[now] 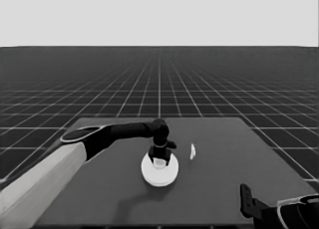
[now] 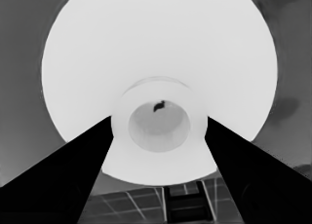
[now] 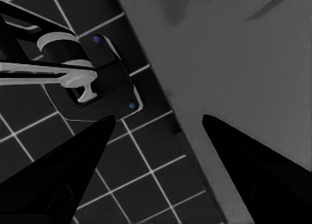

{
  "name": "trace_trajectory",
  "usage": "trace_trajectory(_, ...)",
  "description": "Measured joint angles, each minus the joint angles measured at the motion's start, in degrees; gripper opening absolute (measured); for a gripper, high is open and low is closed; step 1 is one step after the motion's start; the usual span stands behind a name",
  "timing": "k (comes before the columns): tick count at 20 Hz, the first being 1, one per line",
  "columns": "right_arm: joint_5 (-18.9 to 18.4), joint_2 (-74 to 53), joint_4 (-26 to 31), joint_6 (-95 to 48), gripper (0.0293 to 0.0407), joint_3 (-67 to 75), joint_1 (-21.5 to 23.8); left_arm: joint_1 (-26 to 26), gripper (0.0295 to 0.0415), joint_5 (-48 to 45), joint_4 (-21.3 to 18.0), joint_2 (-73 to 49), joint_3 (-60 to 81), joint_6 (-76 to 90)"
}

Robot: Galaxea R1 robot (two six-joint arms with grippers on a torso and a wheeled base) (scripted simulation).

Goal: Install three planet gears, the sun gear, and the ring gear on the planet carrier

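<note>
The left claw (image 1: 159,158) stands over the middle of the dark worktop (image 1: 219,189), its fingers spread around the raised hub of the white, thick-rimmed larger round part (image 1: 159,173); whether they press it I cannot tell. One such disc shows; no gears and no smaller round part are visible, so they are probably hidden beneath. By my judgement this is the closing step, seating the larger part, and next comes letting go and lifting straight up. One thin white piece (image 1: 192,151) lies at two o'clock of it. The right claw (image 1: 247,201) waits at the lower right corner, open and empty.
</note>
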Motion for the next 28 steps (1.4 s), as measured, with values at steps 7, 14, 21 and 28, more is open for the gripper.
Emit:
trace_trajectory(7,0.0,0.0,0.0,0.0,0.0385,0.0,0.0,0.29,0.0348,0.0,-0.01,-0.04,-0.03,3.5)
trace_trajectory(14,0.0,0.0,0.0,0.0,0.0385,0.0,0.0,0.34,0.0348,0.0,-0.02,-0.04,-0.03,7.0)
trace_trajectory(21,0.0,0.0,0.0,0.0,0.0385,0.0,0.0,0.34,0.0348,-0.01,-0.01,-0.05,-0.03,10.5)
trace_trajectory(28,0.0,0.0,0.0,0.0,0.0385,0.0,0.0,0.35,0.0348,0.0,-0.02,-0.05,-0.03,14.0)
